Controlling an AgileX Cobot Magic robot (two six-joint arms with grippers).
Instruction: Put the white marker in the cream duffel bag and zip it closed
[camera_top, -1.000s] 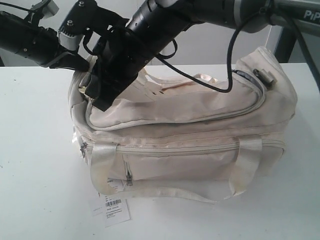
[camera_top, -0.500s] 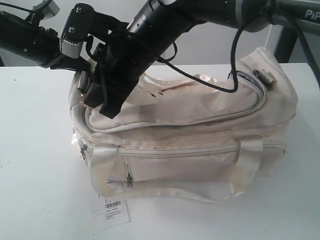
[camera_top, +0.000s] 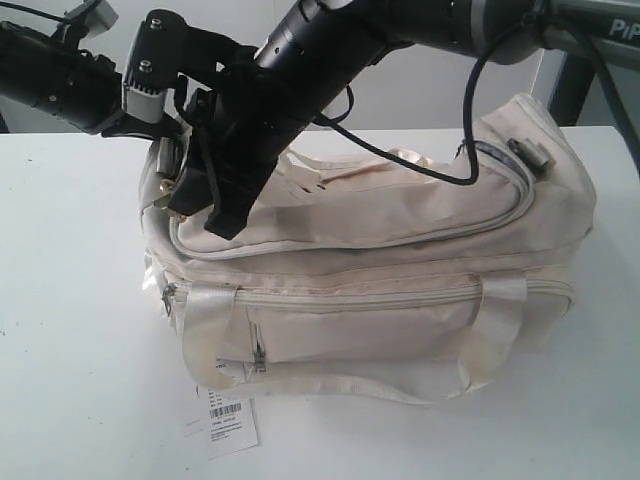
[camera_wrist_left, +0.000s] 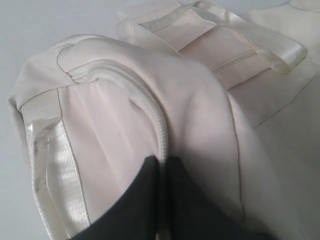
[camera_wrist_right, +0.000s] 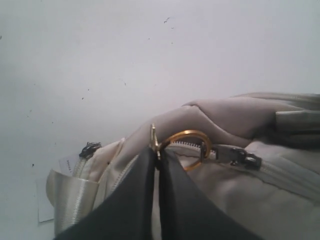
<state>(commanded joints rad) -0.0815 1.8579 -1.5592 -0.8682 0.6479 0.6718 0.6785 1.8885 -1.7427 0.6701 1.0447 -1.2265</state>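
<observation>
The cream duffel bag lies on the white table, and its curved top zipper looks closed along the front. The right arm reaches across to the bag's left end. In the right wrist view my right gripper is shut on the gold zipper ring, with the slider just behind it. The ring glints at the bag's left end. My left gripper is shut on the bag's raised zipper seam at that same end. The white marker is out of view.
A white barcode tag lies on the table in front of the bag. One glossy handle and a front pocket zip pull face the near side. A black cable loops over the bag. A metal frame stands at the back right.
The right gripper has shifted and turned slightly at the bag's left end, and the gold ring now shows beside it. The bag has hardly moved.
</observation>
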